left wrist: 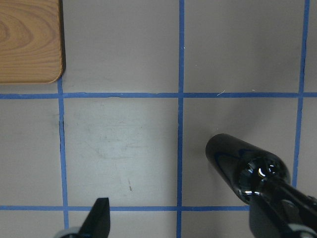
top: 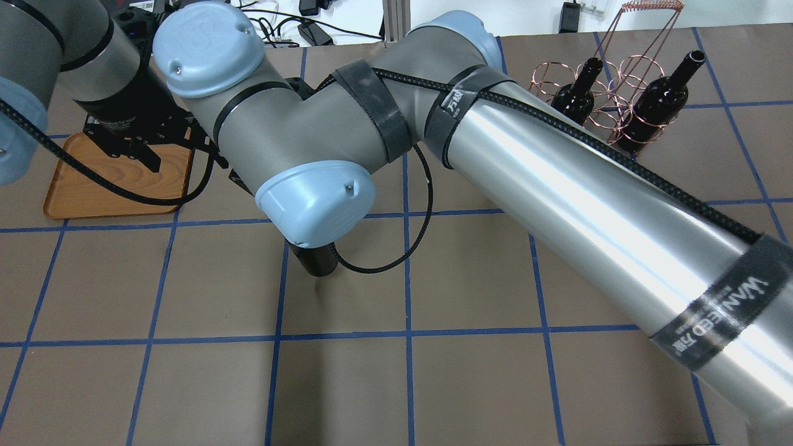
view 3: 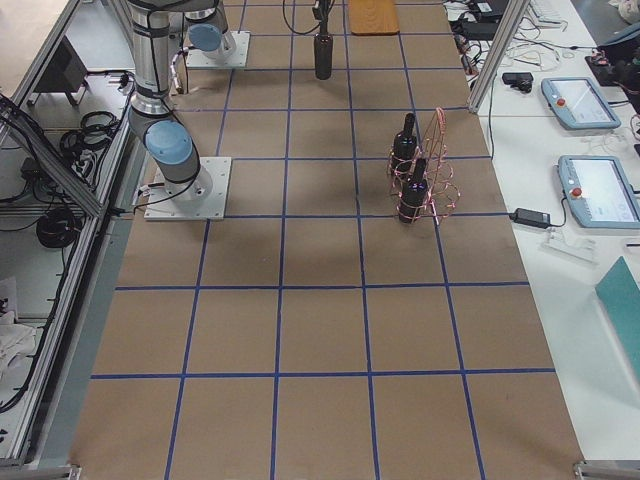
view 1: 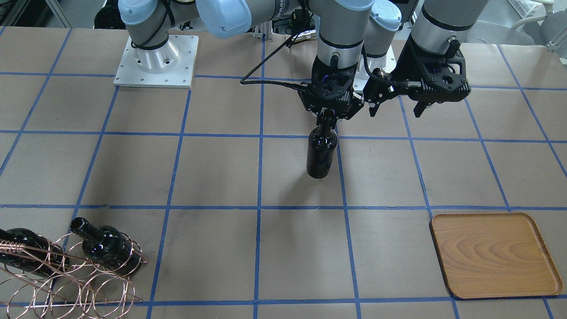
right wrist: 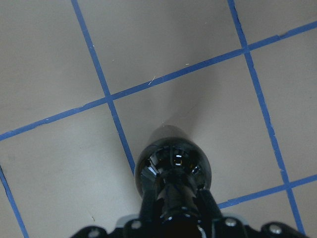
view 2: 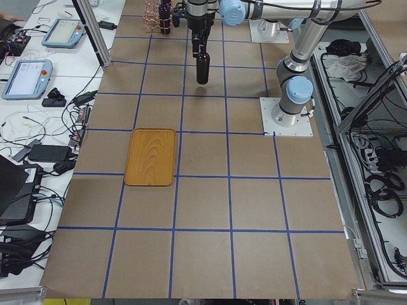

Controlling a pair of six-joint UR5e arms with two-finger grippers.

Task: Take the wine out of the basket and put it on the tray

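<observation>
My right gripper (view 1: 328, 116) is shut on the neck of a black wine bottle (view 1: 322, 153) and holds it upright over the table's middle. I cannot tell whether its base touches the table. The right wrist view shows the bottle (right wrist: 173, 161) from above. My left gripper (view 1: 396, 109) is open and empty just beside it, on the tray's side. The bottle (left wrist: 233, 158) stands right of the left fingers (left wrist: 99, 218). The wooden tray (view 1: 496, 254) lies flat and bare. The copper wire basket (view 1: 88, 283) holds two more bottles (view 1: 104, 246) (view 1: 17, 254).
The right arm's long silver link (top: 588, 204) crosses most of the overhead view and the right wrist hides the held bottle's top. The right arm's base plate (view 1: 155, 62) sits at the robot's edge. Blue tape lines grid the brown table.
</observation>
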